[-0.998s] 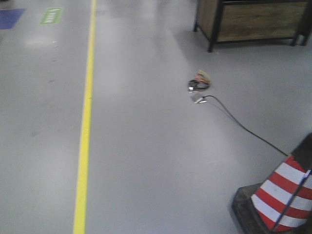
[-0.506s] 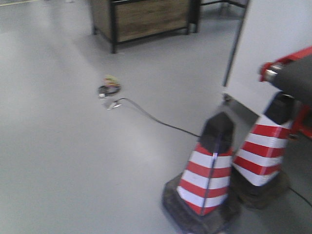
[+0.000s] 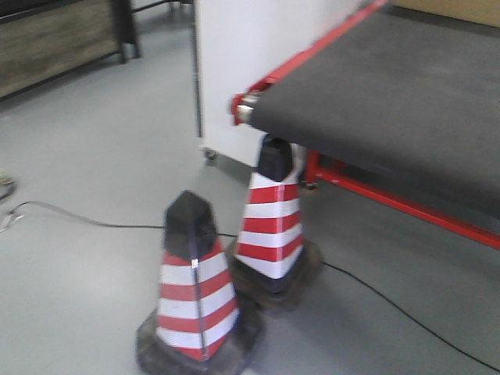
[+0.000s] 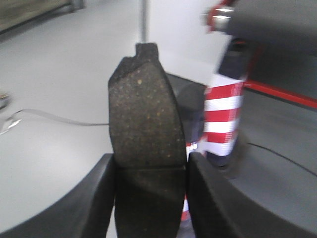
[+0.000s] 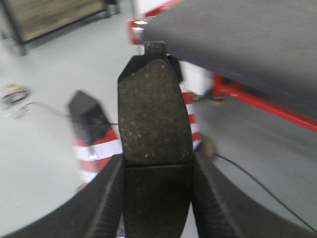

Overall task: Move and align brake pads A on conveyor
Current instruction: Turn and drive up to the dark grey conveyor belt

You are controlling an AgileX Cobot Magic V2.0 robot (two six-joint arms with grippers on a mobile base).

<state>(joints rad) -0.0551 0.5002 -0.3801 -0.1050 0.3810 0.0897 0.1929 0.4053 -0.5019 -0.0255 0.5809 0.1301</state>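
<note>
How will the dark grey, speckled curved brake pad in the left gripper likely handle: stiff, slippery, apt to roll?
Probably rigid: the dark grey speckled brake pad stands upright above the left gripper without sagging. Its coarse, gritty face suggests little slipping between the black fingers. Being flat, it should lie still on the charcoal conveyor belt, not roll.
</note>
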